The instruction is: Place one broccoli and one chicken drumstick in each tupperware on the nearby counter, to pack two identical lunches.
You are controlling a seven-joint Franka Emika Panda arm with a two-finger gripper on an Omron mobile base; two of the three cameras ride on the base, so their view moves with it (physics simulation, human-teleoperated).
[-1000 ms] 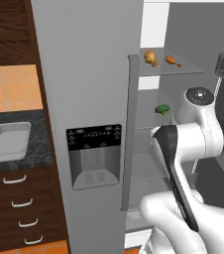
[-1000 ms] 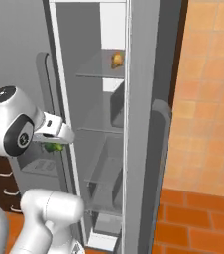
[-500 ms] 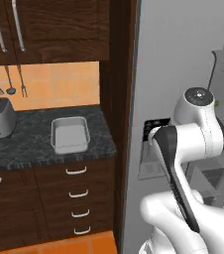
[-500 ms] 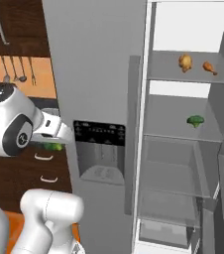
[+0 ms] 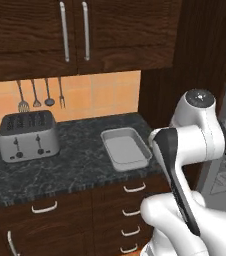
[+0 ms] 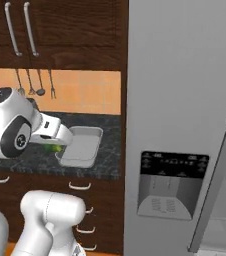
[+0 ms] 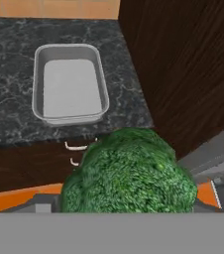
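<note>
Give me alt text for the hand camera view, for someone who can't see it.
A head of green broccoli, carried in the robot's pincer, fills the lower middle of the picture. Beyond it an empty grey tupperware sits on the black-and-grey marbled counter, near its end beside a dark wood panel. White drawer handles show below the counter edge.

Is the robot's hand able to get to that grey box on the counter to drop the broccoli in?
Probably yes. The tupperware sits open and empty on the counter, nothing above it, and the gripper holding the broccoli hangs nearby.
</note>
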